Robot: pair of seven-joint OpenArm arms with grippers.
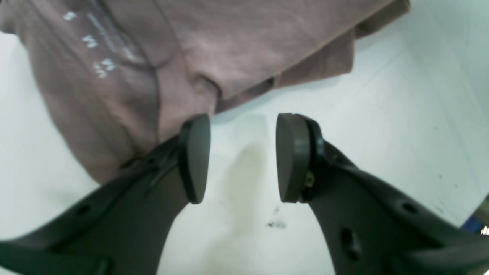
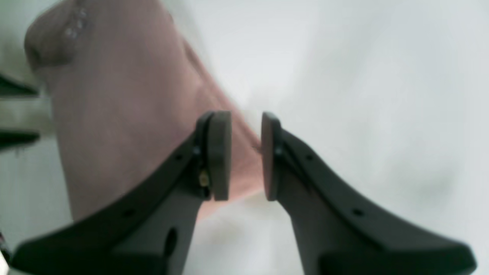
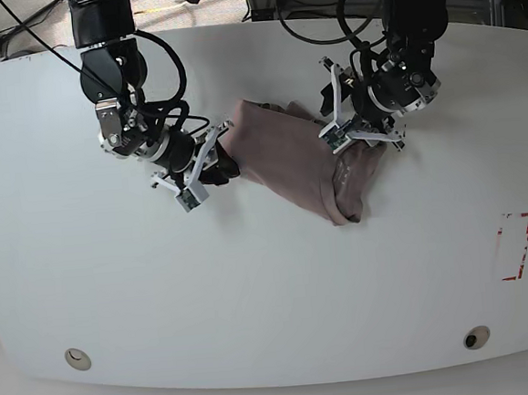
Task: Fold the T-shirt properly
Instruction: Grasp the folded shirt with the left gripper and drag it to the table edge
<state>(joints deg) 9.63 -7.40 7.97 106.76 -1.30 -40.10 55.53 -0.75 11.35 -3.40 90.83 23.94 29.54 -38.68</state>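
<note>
Two round fittings [image 3: 75,359] near the front rim of the white table [image 3: 254,299], toward 7 and 5 o'clock; a red marking [image 3: 515,246] out at 4 o'clock. Farther in, just past centre toward 12 o'clock, the mauve-pink T-shirt [image 3: 298,163], bunched into a wrinkled, partly folded band running from 10 o'clock down to 5 o'clock, flat on the table.

At the 9 o'clock end of the cloth, the right gripper [image 3: 220,164]. Seen from its wrist, right gripper [image 2: 246,156] with pads parted by a narrow gap, T-shirt [image 2: 114,114] spreading away to 10 o'clock and its edge crossing behind that gap; blurred, nothing plainly pinched.

At the 2 o'clock side, the left gripper [image 3: 356,140], well above the fabric. From its wrist, left gripper [image 1: 242,158] standing partly open, bare table between the pads, the 9 o'clock pad right at the hem of the T-shirt [image 1: 133,76]. Small white print [image 1: 95,53] on the cloth at 11 o'clock.
</note>
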